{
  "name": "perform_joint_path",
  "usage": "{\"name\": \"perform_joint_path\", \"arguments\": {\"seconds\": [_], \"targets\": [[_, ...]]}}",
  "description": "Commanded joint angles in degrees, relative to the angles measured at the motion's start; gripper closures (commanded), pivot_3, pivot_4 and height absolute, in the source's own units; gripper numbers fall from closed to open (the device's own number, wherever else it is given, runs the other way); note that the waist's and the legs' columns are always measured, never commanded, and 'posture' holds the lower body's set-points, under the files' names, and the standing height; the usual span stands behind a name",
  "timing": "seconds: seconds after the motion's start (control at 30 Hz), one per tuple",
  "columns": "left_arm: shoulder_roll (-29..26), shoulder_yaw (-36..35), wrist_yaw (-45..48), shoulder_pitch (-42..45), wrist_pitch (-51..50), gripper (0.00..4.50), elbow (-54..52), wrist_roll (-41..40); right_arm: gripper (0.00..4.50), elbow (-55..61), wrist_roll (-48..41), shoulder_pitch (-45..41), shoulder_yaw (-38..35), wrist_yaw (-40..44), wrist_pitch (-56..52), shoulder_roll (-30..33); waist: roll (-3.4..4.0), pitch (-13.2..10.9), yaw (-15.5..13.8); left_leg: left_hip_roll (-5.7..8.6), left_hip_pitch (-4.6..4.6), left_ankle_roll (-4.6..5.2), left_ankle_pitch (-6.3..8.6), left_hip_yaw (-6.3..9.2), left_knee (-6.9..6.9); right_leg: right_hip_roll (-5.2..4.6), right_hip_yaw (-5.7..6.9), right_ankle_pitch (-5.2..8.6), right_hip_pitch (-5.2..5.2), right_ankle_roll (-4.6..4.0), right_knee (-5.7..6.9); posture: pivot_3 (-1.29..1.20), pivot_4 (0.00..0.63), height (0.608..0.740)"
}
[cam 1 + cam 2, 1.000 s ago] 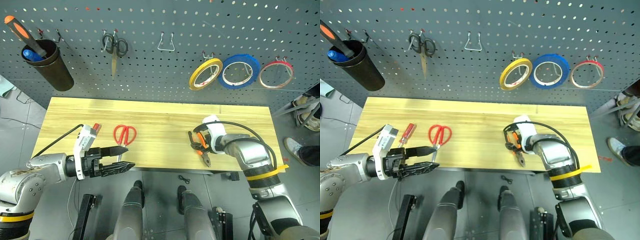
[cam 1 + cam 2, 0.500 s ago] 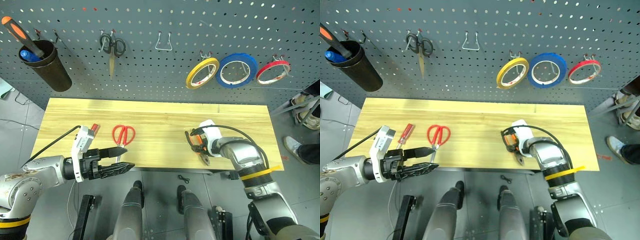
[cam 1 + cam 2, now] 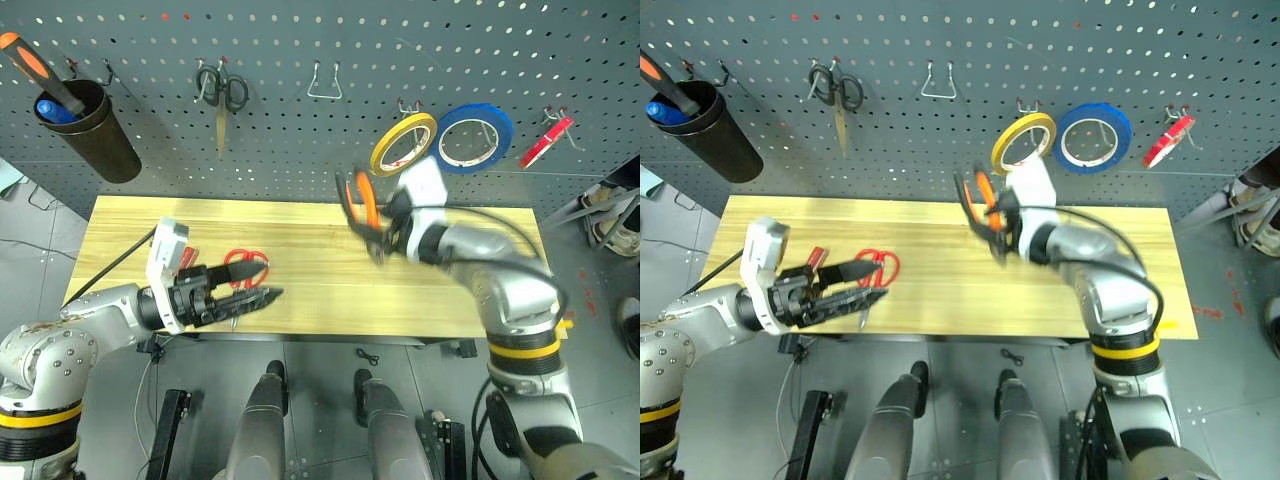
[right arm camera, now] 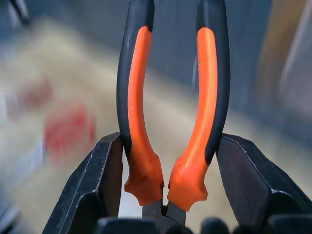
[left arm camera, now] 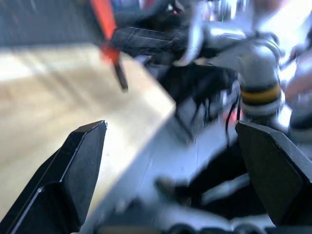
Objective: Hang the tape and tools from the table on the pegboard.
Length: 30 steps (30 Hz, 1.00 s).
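My right gripper (image 3: 383, 226) is shut on the orange-and-black pliers (image 3: 359, 203) and holds them in the air before the pegboard (image 3: 290, 150), just left of the yellow roll. The right wrist view has both pliers handles (image 4: 137, 97) standing up between the fingers (image 4: 105, 170). My left gripper (image 3: 263, 296) hangs open over the table (image 3: 330, 290), its tips just right of the red scissors (image 3: 247, 265). Beside them the red screwdriver (image 3: 816, 257) lies partly hidden by that hand. The red tape (image 3: 545, 141) hangs tilted on a hook at the far right.
On the pegboard hang a yellow roll (image 3: 403, 143), a blue roll (image 3: 476, 137), black-handled scissors (image 3: 222, 96) and an empty hook (image 3: 325, 84). A dark cup (image 3: 88, 128) with an orange-and-black screwdriver hangs at the far left. A person's shoes (image 3: 612, 218) show right of the table.
My right gripper has lifted the pliers off the table's front edge, up and to the left toward the pegboard. The left gripper has risen a little. The red tape now hangs tilted.
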<state>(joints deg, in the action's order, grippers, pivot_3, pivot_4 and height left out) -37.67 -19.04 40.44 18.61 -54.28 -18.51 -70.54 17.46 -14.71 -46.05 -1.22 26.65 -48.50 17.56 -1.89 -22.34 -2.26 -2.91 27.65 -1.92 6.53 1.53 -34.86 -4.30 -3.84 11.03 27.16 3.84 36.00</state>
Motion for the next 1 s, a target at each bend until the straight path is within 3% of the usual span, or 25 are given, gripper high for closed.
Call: {"name": "perform_joint_path", "arguments": {"seconds": [0.03, 0.27, 0.43, 0.67, 1.0], "targets": [[3.55, -4.06, -9.11, 5.74, 1.49, 0.00, 2.87, -8.73, 1.95, -0.16, 2.39, -7.05, -0.46, -4.99, 13.53, -3.84, -0.01, 0.01, 0.05, 0.00, 0.01, -0.02, -0.01, 0.01, -0.02, -0.01, 0.00, 0.00, -0.02, 0.00, 0.00, 0.16, 0.383, 0.740], [8.13, -2.71, -14.29, 13.06, 4.58, 0.00, 6.54, -8.33, 1.95, -23.61, 10.14, -17.63, 0.59, -11.33, 42.00, -8.17, -0.11, 0.05, -0.09, 0.12, 0.01, -0.24, -0.14, 0.00, 0.03, -0.09, 0.03, -0.20, -0.12, -0.24, -0.05, 0.18, 0.375, 0.740], [7.60, -1.49, -12.59, 11.65, 3.67, 0.00, 5.68, -7.24, 1.95, -38.30, 11.10, -23.39, -0.78, -13.27, 54.25, -9.46, -0.13, 0.04, 0.13, 0.12, 0.02, -0.35, -0.22, 0.03, 0.14, -0.07, 0.03, -0.30, -0.08, -0.30, -0.05, 0.20, 0.370, 0.740], [8.05, -2.98, -13.98, 14.04, 5.08, 0.00, 6.89, -8.62, 1.95, -45.55, 9.72, -27.41, -1.88, -13.63, 62.55, -11.52, -0.13, 0.04, 0.03, 0.10, 0.01, -0.37, -0.23, 0.06, 0.24, -0.07, 0.07, -0.35, -0.05, -0.38, -0.05, 0.20, 0.370, 0.740], [7.44, -2.68, -13.65, 13.39, 4.53, 0.00, 6.32, -7.88, 1.95, -48.80, 9.17, -26.42, -1.88, -13.58, 64.60, -14.78, -0.13, 0.04, -0.06, 0.10, 0.01, -0.40, -0.25, 0.09, 0.24, -0.05, 0.09, -0.36, -0.05, -0.39, -0.02, 0.23, 0.370, 0.740]]}}
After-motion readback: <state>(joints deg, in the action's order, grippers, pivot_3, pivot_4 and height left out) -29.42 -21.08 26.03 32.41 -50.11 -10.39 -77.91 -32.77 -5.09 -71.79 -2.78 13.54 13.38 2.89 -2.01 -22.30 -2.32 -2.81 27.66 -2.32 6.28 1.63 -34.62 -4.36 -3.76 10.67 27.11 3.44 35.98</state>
